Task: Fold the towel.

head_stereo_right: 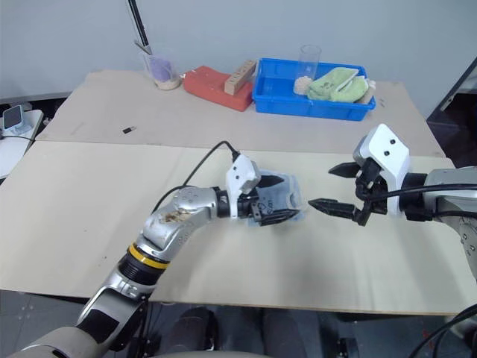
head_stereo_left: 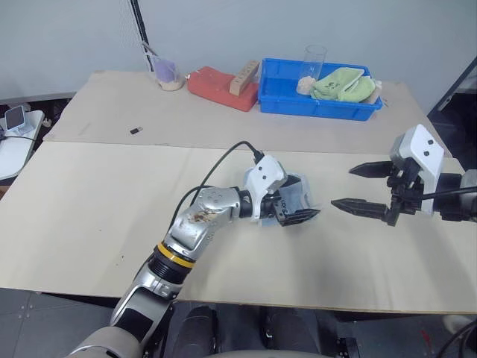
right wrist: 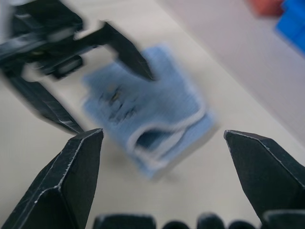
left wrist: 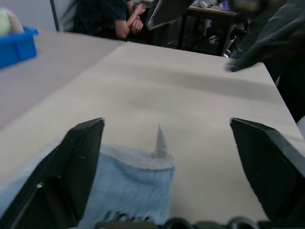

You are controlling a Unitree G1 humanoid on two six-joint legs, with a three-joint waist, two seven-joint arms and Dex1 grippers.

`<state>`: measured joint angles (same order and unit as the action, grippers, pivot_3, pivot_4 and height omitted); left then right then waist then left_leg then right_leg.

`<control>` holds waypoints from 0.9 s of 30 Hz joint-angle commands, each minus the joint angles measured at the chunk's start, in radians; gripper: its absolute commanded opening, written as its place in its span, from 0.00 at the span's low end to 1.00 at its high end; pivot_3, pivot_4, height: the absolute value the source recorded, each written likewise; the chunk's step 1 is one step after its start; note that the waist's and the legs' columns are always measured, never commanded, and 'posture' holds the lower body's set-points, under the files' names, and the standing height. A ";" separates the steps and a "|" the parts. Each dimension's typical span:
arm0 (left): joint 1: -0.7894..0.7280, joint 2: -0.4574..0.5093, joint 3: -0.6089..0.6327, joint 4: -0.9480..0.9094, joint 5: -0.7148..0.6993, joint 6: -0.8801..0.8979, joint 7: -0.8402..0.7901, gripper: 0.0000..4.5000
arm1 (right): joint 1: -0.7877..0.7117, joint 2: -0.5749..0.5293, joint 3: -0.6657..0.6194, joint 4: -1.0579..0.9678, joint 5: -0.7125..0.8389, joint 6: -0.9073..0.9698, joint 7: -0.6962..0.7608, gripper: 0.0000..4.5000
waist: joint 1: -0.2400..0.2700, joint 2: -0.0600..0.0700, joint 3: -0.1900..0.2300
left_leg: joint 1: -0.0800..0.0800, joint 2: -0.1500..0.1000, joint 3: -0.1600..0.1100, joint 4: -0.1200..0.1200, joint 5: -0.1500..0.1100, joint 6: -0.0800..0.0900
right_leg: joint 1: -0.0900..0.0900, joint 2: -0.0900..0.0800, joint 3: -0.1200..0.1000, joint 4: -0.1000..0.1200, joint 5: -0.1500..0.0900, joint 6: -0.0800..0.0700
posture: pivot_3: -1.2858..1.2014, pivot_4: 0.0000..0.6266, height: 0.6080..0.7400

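Towel [right wrist: 147,124]: you see it lying on the near table [head_stereo_left: 97,224], already bundled into a small layered packet with its whitish hem curling along one open edge. You can judge from this compact shape that the folding is largely done, though the loose hem suggests the last layer sits untidily.

Placement of towel: it rests at the middle of the table between your two arms, where either one could reach it.

Left gripper [head_stereo_left: 298,216]: its black fingers stand wide apart, above the towel. In the left wrist view the blue cloth lies under and between the fingers [left wrist: 71,167], with a small tag or tuft standing up at the cloth's edge. The fingers are clear of the cloth; nothing is pinched.

Right gripper [head_stereo_right: 335,190]: it is spread fully and carries nothing. It hangs above the table, pointing toward the towel but clear of it, with bare tabletop between them.

Reason for the stance: with neither tool clamped, you may read this as a move between grips, the left arm travelling above the packet and the right moving opposite.

Far table: a blue bin [head_stereo_left: 287,101] holds a light green cloth [head_stereo_left: 343,83]; a red block [head_stereo_left: 216,86] and a cup [head_stereo_left: 168,74] stand beside it, well apart from the work.
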<state>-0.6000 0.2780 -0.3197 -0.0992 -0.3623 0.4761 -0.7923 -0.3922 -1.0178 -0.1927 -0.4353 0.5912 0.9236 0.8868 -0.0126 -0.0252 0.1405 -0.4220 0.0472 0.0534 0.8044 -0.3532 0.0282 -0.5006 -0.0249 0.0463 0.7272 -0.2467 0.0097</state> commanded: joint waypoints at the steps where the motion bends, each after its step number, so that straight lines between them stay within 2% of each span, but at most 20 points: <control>1: 0.032 0.151 0.098 -0.085 -0.011 -0.082 -0.126 0.99 | -0.057 0.086 0.072 0.053 -0.066 -0.037 -0.103 1.00 | -0.009 0.000 0.000 | 0.001 0.000 0.000 -0.001 0.000 0.000 | 0.000 0.001 0.000 0.000 0.000 0.000 | 0.52 0.24 0.40; 5: 0.126 0.369 0.191 -0.159 -0.079 -0.083 -0.304 0.99 | -0.111 0.232 0.173 0.161 -0.166 -0.088 -0.211 1.00 | -0.012 0.002 0.000 | 0.006 0.002 0.001 -0.004 0.000 0.000 | 0.000 0.003 0.000 0.002 -0.002 -0.003 | 0.52 0.24 0.40; 9: 0.180 0.454 0.271 -0.213 -0.138 -0.050 -0.344 0.99 | -0.129 0.295 0.219 0.255 -0.226 -0.145 -0.232 1.00 | 0.016 0.002 0.000 | 0.005 0.001 0.001 -0.004 0.000 0.000 | -0.002 0.001 -0.001 0.001 -0.002 -0.003 | 0.52 0.24 0.40; 12: 0.221 0.507 0.350 -0.257 -0.210 -0.006 -0.364 0.99 | -0.149 0.344 0.238 0.353 -0.268 -0.189 -0.256 1.00 | 0.012 0.002 0.000 | 0.003 0.001 0.002 -0.003 0.000 0.000 | -0.002 0.001 0.000 -0.001 -0.001 -0.003 | 0.52 0.24 0.40; 16: 0.274 0.564 0.497 -0.300 -0.364 0.038 -0.419 0.99 | -0.192 0.421 0.225 0.500 -0.262 -0.150 -0.274 1.00 | 0.008 0.002 0.001 | 0.002 0.001 0.002 -0.002 0.000 0.000 | -0.003 0.000 -0.001 -0.001 -0.001 -0.003 | 0.52 0.24 0.40; 22: 0.294 0.574 0.562 -0.325 -0.446 0.050 -0.419 0.99 | -0.239 0.486 0.186 0.612 -0.206 -0.082 -0.242 1.00 | 0.001 0.002 0.001 | 0.000 0.001 0.001 -0.002 0.000 0.000 | -0.005 0.001 -0.001 0.001 0.002 -0.007 | 0.52 0.24 0.40; 23: 0.294 0.573 0.563 -0.327 -0.442 0.045 -0.416 1.00 | -0.246 0.495 0.178 0.620 -0.194 -0.065 -0.235 0.88 | -0.001 0.002 0.001 | 0.000 0.001 0.001 -0.002 0.000 0.000 | -0.005 0.001 -0.001 0.001 0.002 -0.007 | 0.52 0.24 0.40; 24: 0.297 0.575 0.562 -0.331 -0.439 0.042 -0.414 1.00 | -0.252 0.504 0.176 0.626 -0.189 -0.057 -0.231 0.83 | -0.002 0.002 0.001 | 0.000 0.001 0.001 -0.002 0.000 0.000 | -0.005 0.001 0.000 0.002 0.002 -0.007 | 0.52 0.24 0.40; 27: 0.306 0.576 0.563 -0.341 -0.432 0.038 -0.404 1.00 | -0.264 0.515 0.182 0.631 -0.191 -0.054 -0.224 0.58 | -0.003 0.002 0.001 | 0.000 0.001 0.001 -0.002 0.000 0.000 | -0.006 0.001 -0.001 0.002 0.002 -0.008 | 0.52 0.24 0.40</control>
<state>-0.2965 0.8392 0.2180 -0.4116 -0.7855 0.5253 -1.2027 -0.6322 -0.5006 0.0114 0.2103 0.3875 0.8689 0.6519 -0.0153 -0.0233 0.1411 -0.4218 0.0482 0.0546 0.8021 -0.3530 0.0279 -0.5064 -0.0234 0.0458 0.7295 -0.2449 0.0021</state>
